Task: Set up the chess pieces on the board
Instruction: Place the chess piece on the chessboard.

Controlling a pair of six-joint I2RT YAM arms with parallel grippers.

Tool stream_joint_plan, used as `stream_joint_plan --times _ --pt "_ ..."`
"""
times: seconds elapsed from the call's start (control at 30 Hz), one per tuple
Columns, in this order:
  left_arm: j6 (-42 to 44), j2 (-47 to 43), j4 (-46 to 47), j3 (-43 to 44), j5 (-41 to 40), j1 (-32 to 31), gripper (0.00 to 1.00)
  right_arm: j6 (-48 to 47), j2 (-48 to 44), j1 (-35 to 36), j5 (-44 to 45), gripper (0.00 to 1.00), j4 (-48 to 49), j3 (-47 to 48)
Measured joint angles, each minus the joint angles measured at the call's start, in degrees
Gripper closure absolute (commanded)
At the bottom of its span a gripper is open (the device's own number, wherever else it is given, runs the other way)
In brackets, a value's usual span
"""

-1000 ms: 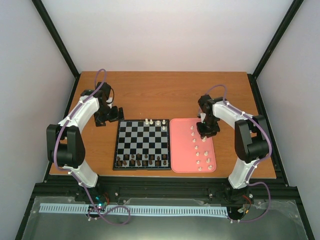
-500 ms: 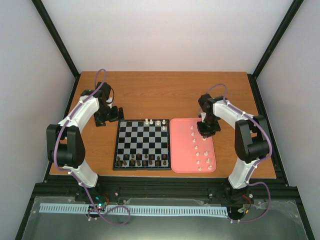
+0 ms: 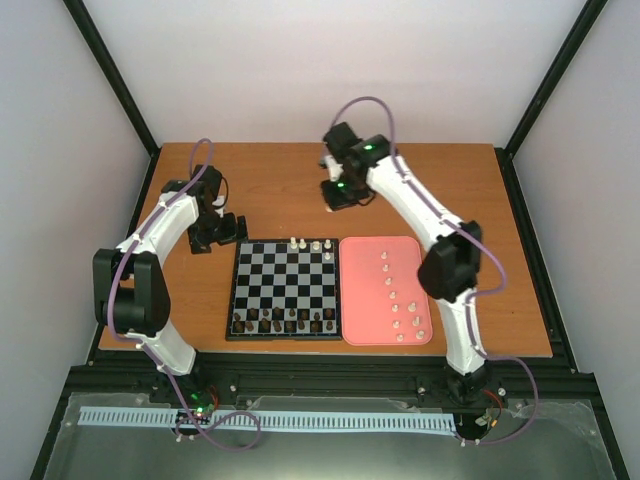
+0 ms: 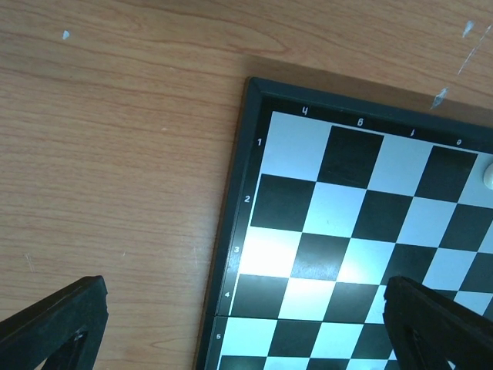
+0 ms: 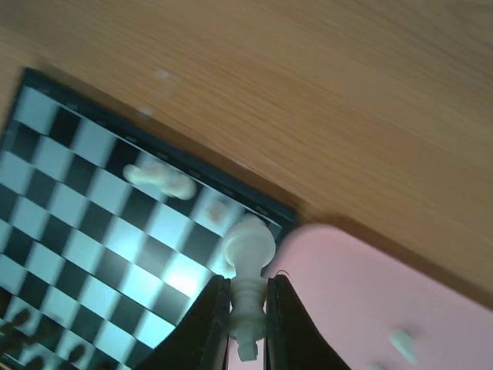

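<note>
Dark pieces [image 3: 283, 322] crowd the board's [image 3: 285, 283] near rows. The tray [image 3: 360, 300] holds about ten white pieces [image 3: 397, 309]; about five stand on the far row. Left gripper [image 4: 243, 287]: jaws wide, empty, at the far-left corner. Right gripper [image 5: 248, 289]: clamped on one white piece [image 5: 248, 248], beyond the board. Probably light, rigid and slick; pinch the stem.

Black-and-grey checked board [image 3: 285, 283] lying flat, cream chess pieces [image 3: 310, 244] on its far row, one piece [image 5: 248, 250] pinched in right hand [image 5: 246, 297]
</note>
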Motion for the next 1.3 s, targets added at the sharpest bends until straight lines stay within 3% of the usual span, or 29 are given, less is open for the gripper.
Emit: stream_joint_plan --times 0.17,0.4,0.83,1.07,1.3 --pt "0.0 -0.8 0.1 -1.4 0.0 0.0 0.0 0.0 13.3 6.3 -5.1 0.97 -0.8 14.7" --pt "0.0 -3.2 0.0 -4.0 -0.1 0.0 0.0 -0.4 18.6 9.7 -10.3 0.97 0.5 16.1" --pt "0.0 -4.5 0.1 -5.2 0.0 0.0 0.0 -1.6 20.3 12.3 -9.7 0.96 5.0 19.4" --pt "0.0 -4.5 0.2 -5.4 0.0 0.0 0.0 -1.6 20.6 13.6 -8.4 0.96 2.2 19.8" --pt "0.0 -4.5 0.4 -5.7 -0.2 0.0 0.0 -2.5 14.0 17.5 -7.1 0.96 -2.7 7.7"
